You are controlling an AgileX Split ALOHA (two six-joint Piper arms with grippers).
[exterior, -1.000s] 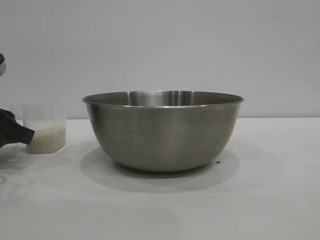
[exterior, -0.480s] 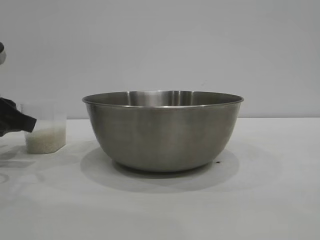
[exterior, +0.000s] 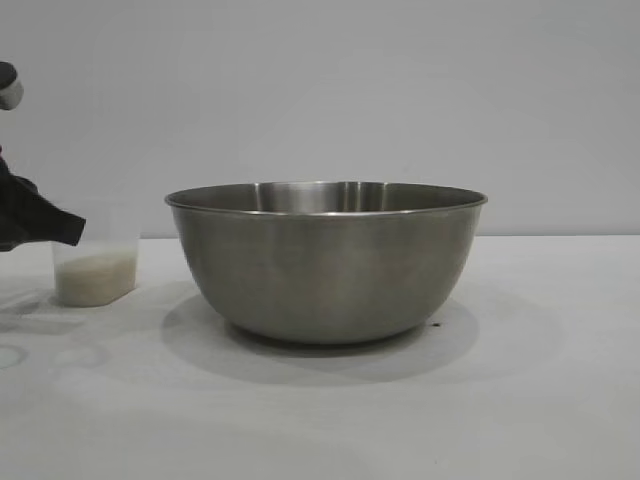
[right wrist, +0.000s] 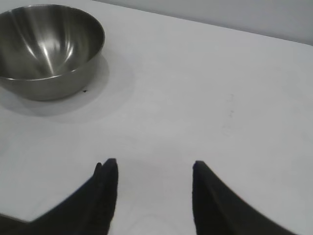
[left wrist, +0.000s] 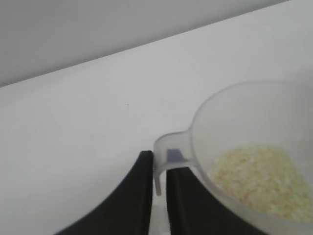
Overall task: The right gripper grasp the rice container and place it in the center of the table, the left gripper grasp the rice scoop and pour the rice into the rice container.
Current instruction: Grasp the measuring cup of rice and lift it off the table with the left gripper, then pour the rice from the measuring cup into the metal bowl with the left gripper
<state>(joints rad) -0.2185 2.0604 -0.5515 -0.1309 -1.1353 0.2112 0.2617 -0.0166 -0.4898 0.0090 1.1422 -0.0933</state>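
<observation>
- Gripping the scoop [left wrist: 254,161] by its thin side handle, the left pincer [left wrist: 159,171] is closed on it at the counter's [exterior: 540,400] left edge.
- Light, stiff plastic; the rice [left wrist: 264,178] is loose, so tilting early would likely spill it.
- Bowl [exterior: 325,260] sits mid-counter, rigid and wide-mouthed, with bare counter all around.
- Right pincer [right wrist: 154,196] hangs open, well clear.

A plain, matte, pale grey wall [exterior: 330,90] fills the background behind the flat white tabletop [exterior: 540,400], meeting it along a straight, level line, while soft, even light from above leaves only faint, diffuse grey shadows on the smooth, bare surface.
</observation>
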